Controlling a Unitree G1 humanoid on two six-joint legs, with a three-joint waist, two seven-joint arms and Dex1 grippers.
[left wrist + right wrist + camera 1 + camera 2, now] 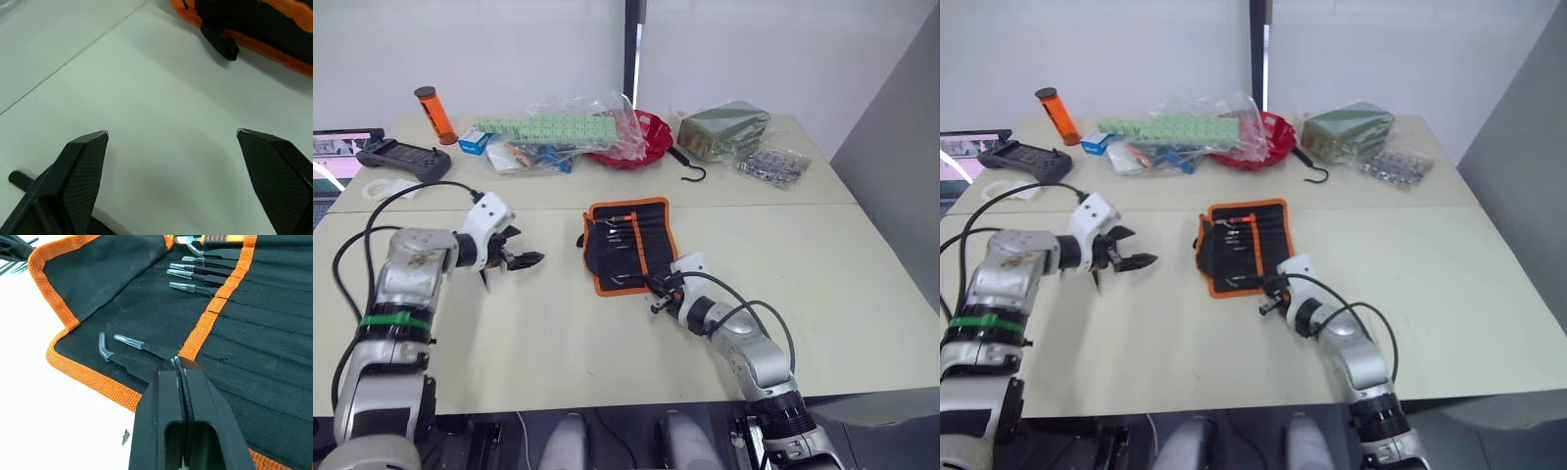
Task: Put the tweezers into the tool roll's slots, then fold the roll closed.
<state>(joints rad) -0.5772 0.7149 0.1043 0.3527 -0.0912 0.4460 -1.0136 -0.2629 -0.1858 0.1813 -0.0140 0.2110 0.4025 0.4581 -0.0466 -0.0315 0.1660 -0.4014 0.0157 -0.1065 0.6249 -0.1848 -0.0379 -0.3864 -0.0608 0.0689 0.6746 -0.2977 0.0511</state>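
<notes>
- Your right gripper (177,363) has its jaws pressed together at the tool roll (628,245), lying open mid-tabletop (822,284), tweezers (205,276) in its slots (274,308).
- Your left gripper (521,260) hovers, jaws wide, holding nothing.

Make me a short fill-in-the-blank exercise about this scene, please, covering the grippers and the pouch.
1. The right gripper has its fingers ____ over the tool roll.
2. The left gripper hovers with its fingers ____.
3. The edging of the tool roll is coloured ____.
4. The tweezers lie with their clear-capped tips sticking out of the ____.

Missing words: shut; open; orange; slots
</notes>
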